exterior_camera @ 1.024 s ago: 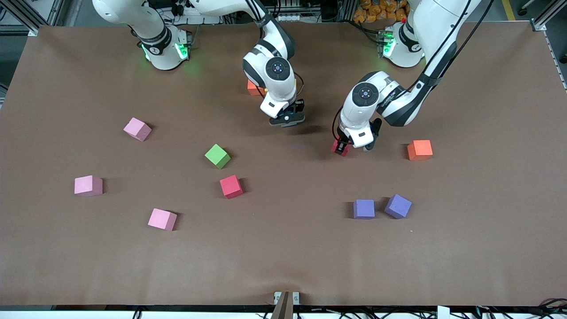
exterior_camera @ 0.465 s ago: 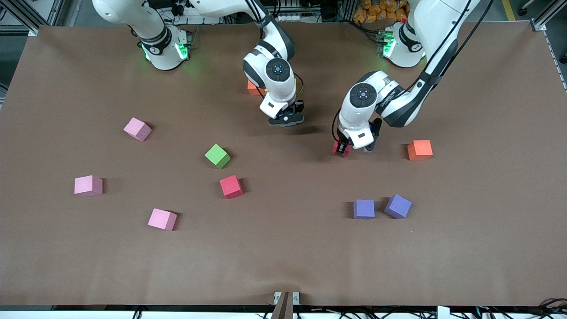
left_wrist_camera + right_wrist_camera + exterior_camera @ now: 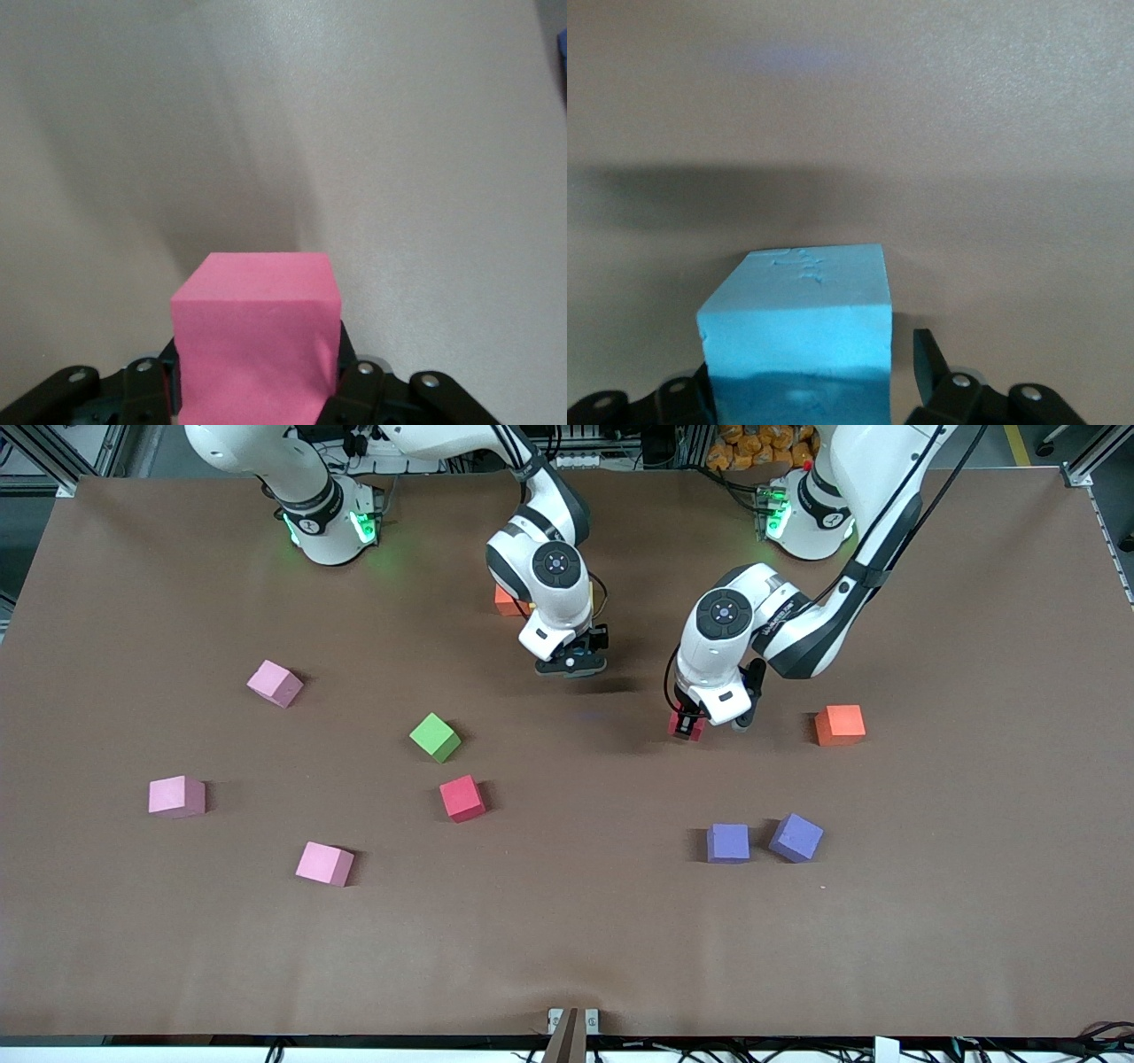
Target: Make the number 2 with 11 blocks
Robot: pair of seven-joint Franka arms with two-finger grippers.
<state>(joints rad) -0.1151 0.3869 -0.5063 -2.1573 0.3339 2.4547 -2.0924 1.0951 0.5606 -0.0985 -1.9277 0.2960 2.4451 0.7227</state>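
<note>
Blocks lie scattered over the brown table, with no digit formed on it. I see my left gripper clamped on a red block, up over the table between the 2 arms' ends, beside the orange block. My right gripper is up over the middle of the table and opens around a light blue block, with one finger showing a gap beside the cube in the right wrist view. Another orange block peeks out beside the right arm. 3 pink blocks, a green block and a second red block sit toward the right arm's end. 2 purple blocks lie just beside each other, nearer the front camera than the left gripper.
</note>
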